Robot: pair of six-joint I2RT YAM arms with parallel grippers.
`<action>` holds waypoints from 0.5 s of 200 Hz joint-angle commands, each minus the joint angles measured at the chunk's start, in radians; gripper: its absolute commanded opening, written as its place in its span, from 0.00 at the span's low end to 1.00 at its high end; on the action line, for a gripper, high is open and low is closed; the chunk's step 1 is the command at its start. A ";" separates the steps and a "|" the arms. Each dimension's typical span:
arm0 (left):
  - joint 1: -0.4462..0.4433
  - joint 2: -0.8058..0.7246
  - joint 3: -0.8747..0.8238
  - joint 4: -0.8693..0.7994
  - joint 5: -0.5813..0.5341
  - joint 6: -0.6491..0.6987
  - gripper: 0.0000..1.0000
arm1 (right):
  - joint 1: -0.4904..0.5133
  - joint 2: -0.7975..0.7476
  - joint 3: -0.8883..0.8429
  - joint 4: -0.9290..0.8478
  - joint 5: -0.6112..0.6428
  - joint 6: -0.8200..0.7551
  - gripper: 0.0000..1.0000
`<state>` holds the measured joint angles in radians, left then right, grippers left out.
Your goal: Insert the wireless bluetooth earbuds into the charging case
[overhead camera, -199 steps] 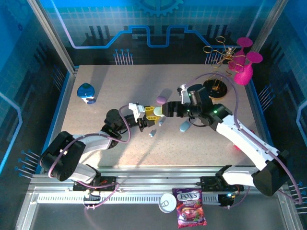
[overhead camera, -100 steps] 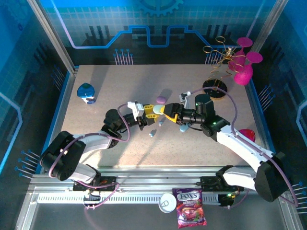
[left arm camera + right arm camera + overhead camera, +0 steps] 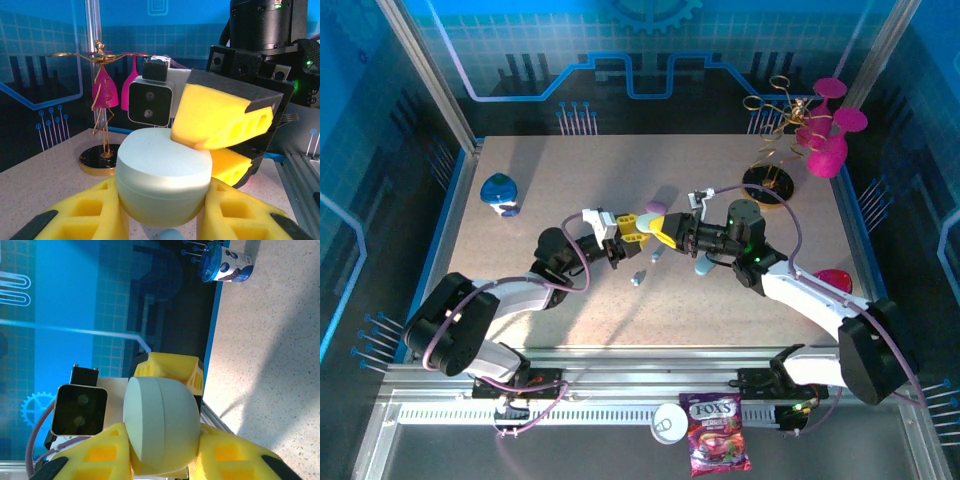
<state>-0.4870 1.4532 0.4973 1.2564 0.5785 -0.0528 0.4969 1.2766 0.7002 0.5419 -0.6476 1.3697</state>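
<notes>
- Left gripper (image 3: 161, 212) is clenched on a pale green-white, pebble-shaped plastic charging case (image 3: 162, 172), held over the middle of the table.
- Right gripper (image 3: 161, 452) pinches the same case from the right, with one yellow foam finger (image 3: 215, 117) on its lid.
- A tiny grey-blue plastic earbud (image 3: 637, 279) lies on the speckled table (image 3: 540, 180), just near of both grippers.

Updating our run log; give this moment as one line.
left end effector: shut on charging case | right end effector: shut on same case, at its top | earbuds: loose on table
</notes>
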 commanded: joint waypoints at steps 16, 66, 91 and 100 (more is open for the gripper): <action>-0.009 -0.015 0.028 0.063 0.032 0.024 0.29 | -0.022 0.018 -0.028 -0.005 0.023 -0.015 0.22; -0.004 -0.087 -0.003 -0.135 0.015 0.117 0.82 | -0.097 0.013 -0.018 -0.210 0.105 -0.209 0.21; -0.007 -0.147 -0.042 -0.282 -0.029 0.176 0.96 | -0.138 0.049 0.006 -0.332 0.193 -0.335 0.21; -0.008 -0.168 -0.050 -0.341 -0.057 0.197 0.99 | -0.151 0.071 0.022 -0.370 0.234 -0.377 0.21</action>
<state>-0.4885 1.3449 0.4828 1.0840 0.5705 0.0616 0.3828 1.3033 0.6857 0.3279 -0.5335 1.1633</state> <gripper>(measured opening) 0.962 0.245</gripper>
